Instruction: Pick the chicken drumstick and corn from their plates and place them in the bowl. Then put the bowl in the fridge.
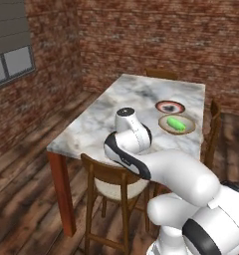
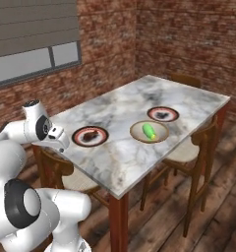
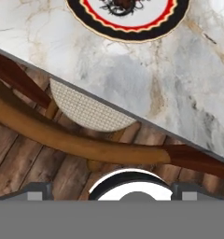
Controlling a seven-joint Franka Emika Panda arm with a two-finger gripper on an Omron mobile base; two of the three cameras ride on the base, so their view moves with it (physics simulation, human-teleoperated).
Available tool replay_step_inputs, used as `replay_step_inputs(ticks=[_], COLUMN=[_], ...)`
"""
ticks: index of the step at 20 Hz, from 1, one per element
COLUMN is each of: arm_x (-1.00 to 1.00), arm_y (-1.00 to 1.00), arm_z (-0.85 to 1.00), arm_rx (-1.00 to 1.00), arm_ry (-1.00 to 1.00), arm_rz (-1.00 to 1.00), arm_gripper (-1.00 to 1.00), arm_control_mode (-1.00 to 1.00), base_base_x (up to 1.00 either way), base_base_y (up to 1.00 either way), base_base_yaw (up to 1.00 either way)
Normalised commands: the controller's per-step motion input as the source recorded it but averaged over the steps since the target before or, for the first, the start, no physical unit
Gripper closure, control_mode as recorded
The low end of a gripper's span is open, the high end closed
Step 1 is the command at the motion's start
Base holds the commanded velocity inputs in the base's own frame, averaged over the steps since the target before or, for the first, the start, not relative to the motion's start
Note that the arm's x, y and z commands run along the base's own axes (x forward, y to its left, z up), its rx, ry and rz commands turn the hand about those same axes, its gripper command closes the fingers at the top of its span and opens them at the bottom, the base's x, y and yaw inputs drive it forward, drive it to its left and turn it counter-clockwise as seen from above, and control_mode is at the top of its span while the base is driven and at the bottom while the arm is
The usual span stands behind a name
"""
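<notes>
On the table [image 2: 120, 147], the corn [image 2: 149, 130] lies in the bowl [image 2: 160, 135], between two plates: the near plate [image 2: 76, 138] holds the drumstick [image 2: 90, 134], and the far plate [image 2: 174, 115] lies behind the bowl. Chairs [image 1: 99, 172] stand around the table.

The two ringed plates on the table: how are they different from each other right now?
The near plate carries the chicken drumstick; the far plate carries no food and shows only its dark pattern. The near plate lies close to the table edge by the robot; the far plate lies further in, just beyond the bowl that holds the corn. Both are round and flat, with a red and a black ring.
</notes>
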Motion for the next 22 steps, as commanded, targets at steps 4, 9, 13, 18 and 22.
replay_step_inputs(ticks=[4, 9, 13, 18, 22], arm_x=[0.0, 0.0, 0.0, 0.0, 0.0], arm_y=[0.0, 0.0, 0.0, 0.0, 0.0], arm_z=[0.0, 0.0, 0.0, 0.0, 0.0], arm_rx=[0.0, 0.0, 0.0, 0.0, 0.0], arm_ry=[0.0, 0.0, 0.0, 0.0, 0.0], arm_rz=[0.0, 0.0, 0.0, 0.0, 0.0], arm_gripper=[-1.0, -1.0, -1.0, -1.0, -1.0], arm_control_mode=[1.0, 1.0, 1.0, 1.0, 1.0], base_base_x=[0.43, 0.44, 0.46, 0.57, 0.57], base_base_y=[0.27, 0.08, 0.0, 0.0, -0.04], base_base_yaw=[-0.24, -0.23, -0.15, -0.08, 0.0])
